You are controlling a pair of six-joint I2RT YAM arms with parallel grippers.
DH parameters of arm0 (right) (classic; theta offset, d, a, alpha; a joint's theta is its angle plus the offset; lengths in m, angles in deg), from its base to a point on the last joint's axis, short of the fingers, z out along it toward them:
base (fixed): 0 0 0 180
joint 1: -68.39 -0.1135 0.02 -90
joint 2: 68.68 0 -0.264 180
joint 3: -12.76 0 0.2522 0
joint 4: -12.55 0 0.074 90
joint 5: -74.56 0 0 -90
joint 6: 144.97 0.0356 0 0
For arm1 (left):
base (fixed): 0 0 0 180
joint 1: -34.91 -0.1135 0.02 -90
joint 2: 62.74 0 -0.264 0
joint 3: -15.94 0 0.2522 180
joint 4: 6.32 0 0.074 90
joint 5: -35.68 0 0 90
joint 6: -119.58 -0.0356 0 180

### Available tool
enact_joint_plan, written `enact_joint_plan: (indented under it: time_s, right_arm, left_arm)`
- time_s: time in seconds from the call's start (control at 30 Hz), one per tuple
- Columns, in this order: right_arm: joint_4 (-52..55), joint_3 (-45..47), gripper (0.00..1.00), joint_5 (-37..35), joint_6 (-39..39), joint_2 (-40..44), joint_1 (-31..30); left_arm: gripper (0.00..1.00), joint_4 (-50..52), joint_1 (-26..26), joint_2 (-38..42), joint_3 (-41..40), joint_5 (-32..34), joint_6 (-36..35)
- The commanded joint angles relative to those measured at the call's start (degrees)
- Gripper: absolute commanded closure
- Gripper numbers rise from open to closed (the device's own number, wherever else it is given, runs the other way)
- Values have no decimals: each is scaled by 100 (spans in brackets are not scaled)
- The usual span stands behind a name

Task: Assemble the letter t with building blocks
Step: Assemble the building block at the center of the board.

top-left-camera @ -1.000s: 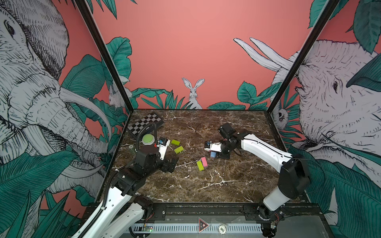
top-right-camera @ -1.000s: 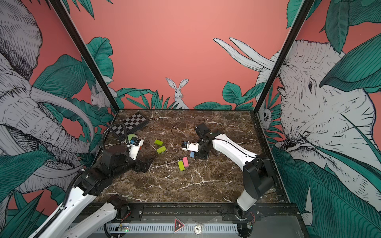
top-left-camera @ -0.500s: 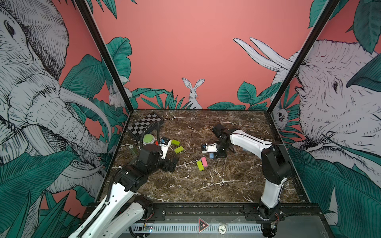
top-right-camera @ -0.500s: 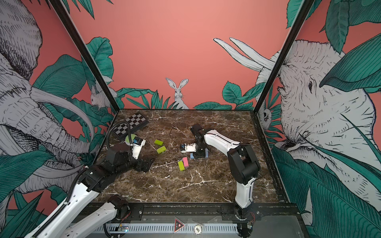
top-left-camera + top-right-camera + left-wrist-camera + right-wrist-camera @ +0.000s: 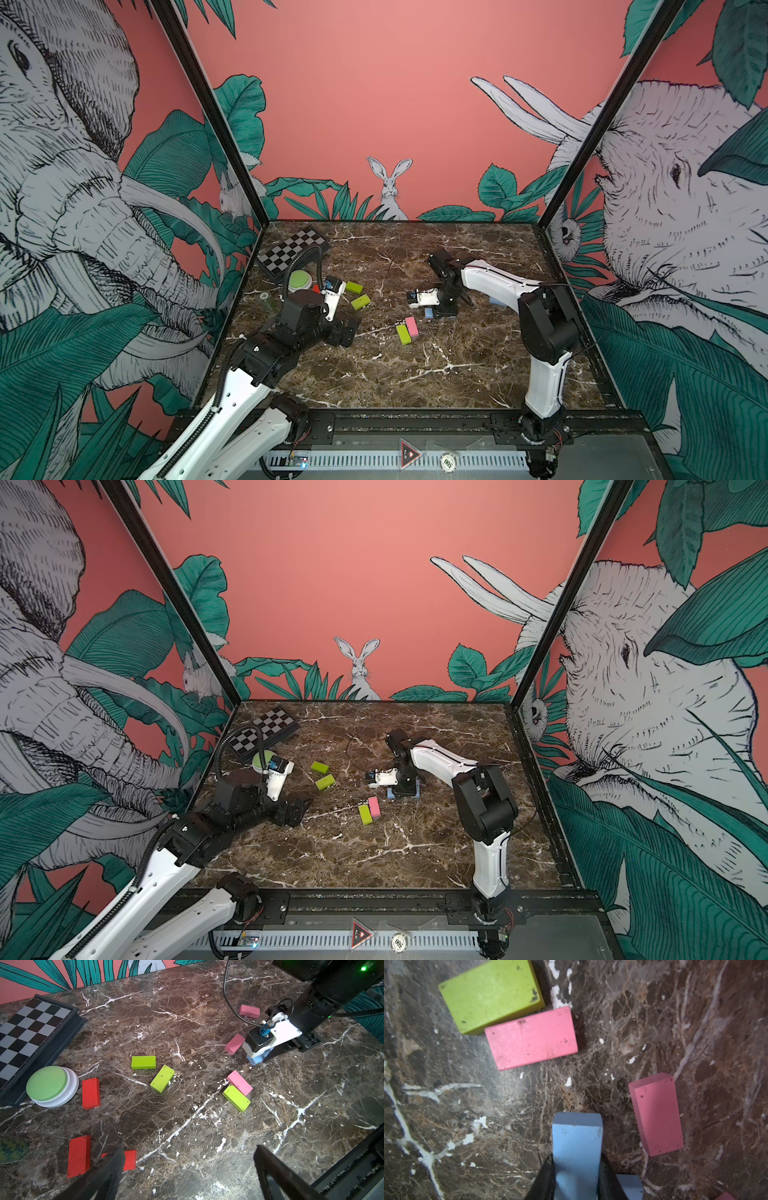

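In both top views your right gripper (image 5: 439,311) sits low over the bench (image 5: 415,374), clamped on the light blue block (image 5: 428,313) just beyond the pink block (image 5: 411,325) and lime block (image 5: 403,333) lying side by side, while your left gripper (image 5: 345,328) hangs well apart. The left wrist view shows that gripper's jaws spread wide and empty over the red blocks (image 5: 79,1155), probably to stay clear. In the right wrist view the fingers (image 5: 545,1180) pinch the light blue block across its narrow width, so its long axis runs straight out from the gripper, free end toward bare marble beside the pair.
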Motion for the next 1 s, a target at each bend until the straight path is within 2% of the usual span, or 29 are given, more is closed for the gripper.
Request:
enact_joint_plan:
  time_s: [0.0,0.97]
  right_arm:
    - [-34,26,96,-83,-105,-83,58]
    - [-194,140,94,-274,-56,-334,226]
  left_arm:
    - [1,75,25,6,4,56,-53]
    - [1,81,25,-56,13,30,-58]
